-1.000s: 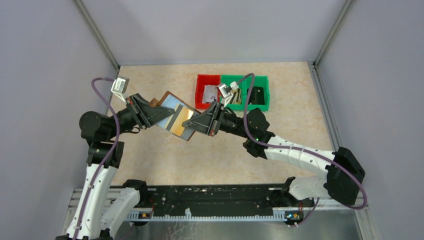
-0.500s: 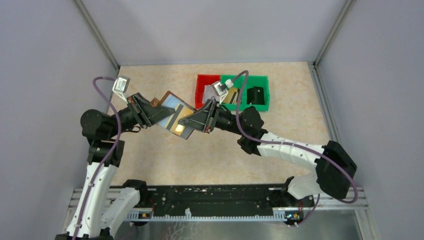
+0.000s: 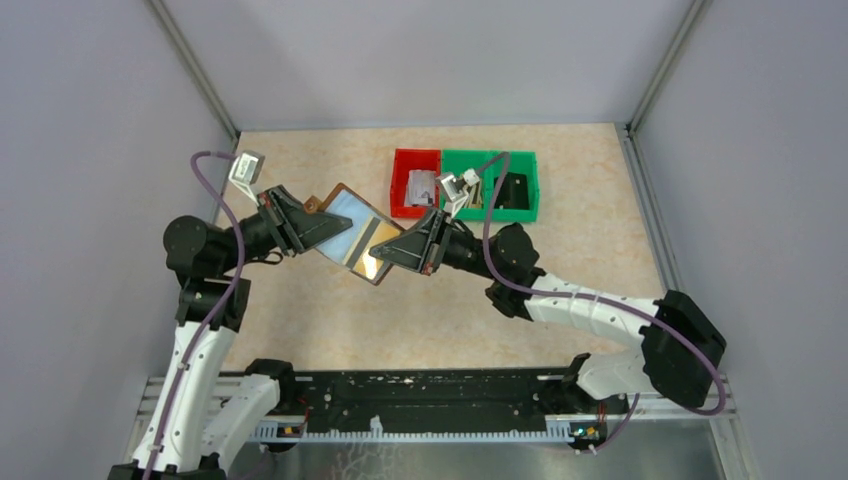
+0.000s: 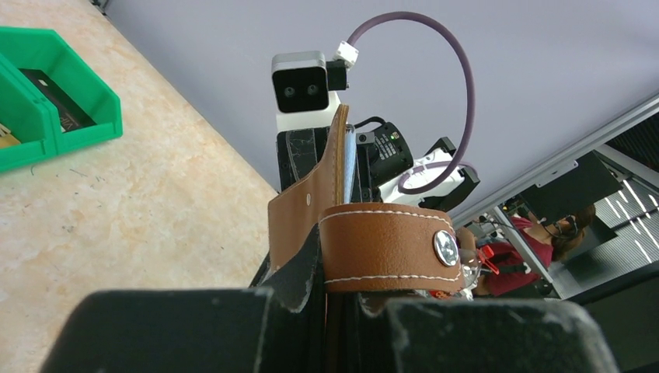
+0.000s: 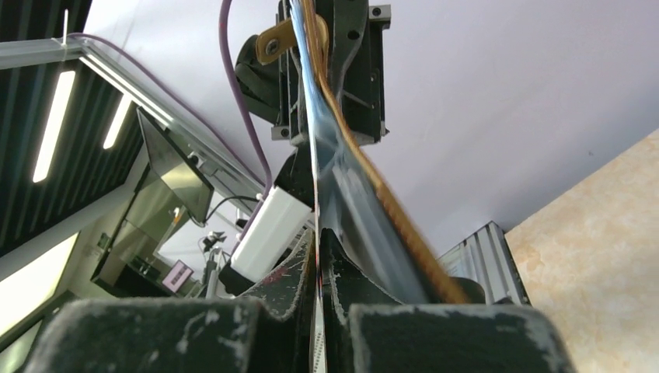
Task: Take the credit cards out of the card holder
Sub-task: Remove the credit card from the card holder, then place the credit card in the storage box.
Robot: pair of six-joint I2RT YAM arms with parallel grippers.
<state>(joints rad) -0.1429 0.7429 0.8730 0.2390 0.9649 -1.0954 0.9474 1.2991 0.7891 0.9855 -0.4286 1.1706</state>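
Card holder (image 4: 299, 224) (open, off the table) sits clamped in left gripper (image 3: 322, 228) | right gripper (image 5: 319, 242) pinches credit card (image 5: 312, 155) edge

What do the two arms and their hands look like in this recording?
The left arm and right arm have white links with black joints. The left hand and right hand are black and wedge-shaped, scuffed along the edges. A purple cable runs along each arm to a small grey-and-white wrist camera.
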